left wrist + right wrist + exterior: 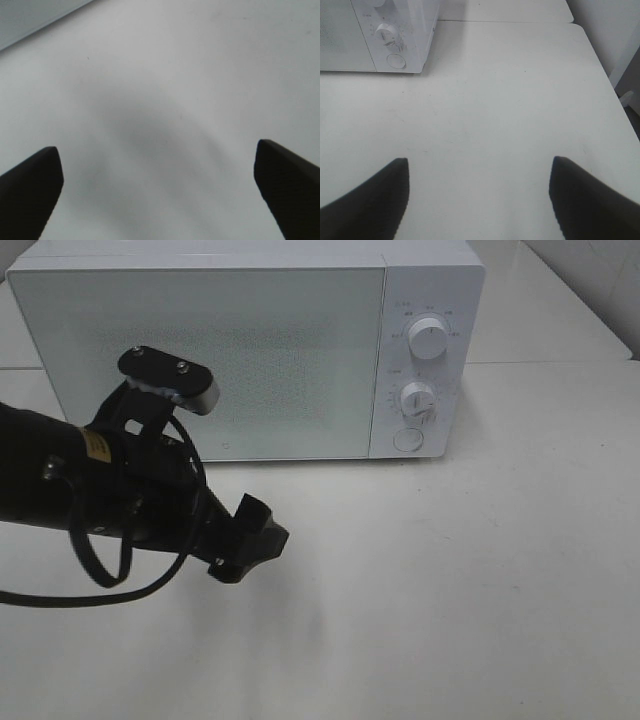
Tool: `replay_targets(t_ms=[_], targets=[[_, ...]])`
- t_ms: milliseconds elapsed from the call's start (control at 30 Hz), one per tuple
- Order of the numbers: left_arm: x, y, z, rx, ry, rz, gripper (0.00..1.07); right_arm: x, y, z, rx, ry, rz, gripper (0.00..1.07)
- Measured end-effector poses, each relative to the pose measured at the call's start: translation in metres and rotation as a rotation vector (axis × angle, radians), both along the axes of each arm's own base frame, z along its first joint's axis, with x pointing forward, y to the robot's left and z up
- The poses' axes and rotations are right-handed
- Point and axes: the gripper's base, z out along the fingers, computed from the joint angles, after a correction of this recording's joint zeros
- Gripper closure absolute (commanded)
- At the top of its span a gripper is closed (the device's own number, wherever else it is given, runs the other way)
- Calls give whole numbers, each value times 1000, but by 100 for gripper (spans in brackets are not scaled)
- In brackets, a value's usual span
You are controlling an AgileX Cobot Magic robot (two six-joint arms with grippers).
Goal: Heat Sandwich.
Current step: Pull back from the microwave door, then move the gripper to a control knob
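No sandwich in view; microwave (200, 360) door shut. Jaws spread, empty: left tool (157, 192) above table (470, 600), right tool (480, 197) too. Judged light, squashy: pinch crust edges gently.

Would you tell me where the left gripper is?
Exterior high view: the left gripper hovers over the table, left of centre, in front of the microwave.

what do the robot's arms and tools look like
The left arm is a thick matte black tube with a small yellow label and a loose black cable looping beside it. A black and silver bracket with two screws is mounted near its wrist. The left tool and right tool each show two dark, blunt, wedge-shaped fingers.
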Motion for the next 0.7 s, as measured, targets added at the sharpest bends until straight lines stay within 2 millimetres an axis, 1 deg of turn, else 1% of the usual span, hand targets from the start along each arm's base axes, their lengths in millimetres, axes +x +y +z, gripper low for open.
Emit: replay_targets(t_ms=[67, 100, 133, 167, 233, 267, 300, 333, 400, 433, 467, 533, 567, 600, 633, 700], targets=[[-1, 9, 5, 8, 37, 11, 4, 0, 0, 0, 0, 0, 0, 32], [-1, 9, 5, 8, 37, 11, 4, 0, 0, 0, 0, 0, 0, 32], [-1, 14, 8, 13, 55, 18, 4, 0, 0, 0, 0, 0, 0, 32], [0, 27, 11, 27, 105, 45, 4, 0, 0, 0, 0, 0, 0, 32], [2, 44, 16, 37, 154, 87, 4, 0, 0, 0, 0, 0, 0, 32], [2, 44, 16, 37, 154, 87, 4, 0, 0, 0, 0, 0, 0, 32], [4, 53, 19, 38, 172, 114, 4, 0, 0, 0, 0, 0, 0, 32], [6, 71, 23, 44, 221, 165, 4, 0, 0, 0, 0, 0, 0, 32], [6, 88, 27, 51, 257, 210, 4, 0, 0, 0, 0, 0, 0, 32], [6, 88, 27, 51, 257, 210, 4, 0, 0, 0, 0, 0, 0, 32], [5, 105, 31, 69, 288, 246, 4, 0, 0, 0, 0, 0, 0, 32], [3, 122, 36, 87, 305, 287, 4, 0, 0, 0, 0, 0, 0, 32], [1, 130, 38, 96, 314, 305, 4, 0, 0, 0, 0, 0, 0, 32], [1, 130, 38, 96, 314, 305, 4, 0, 0, 0, 0, 0, 0, 32], [-4, 143, 44, 105, 326, 341, 4, 0, 0, 0, 0, 0, 0, 32], [-10, 153, 50, 99, 347, 387, 4, 0, 0, 0, 0, 0, 0, 32]])
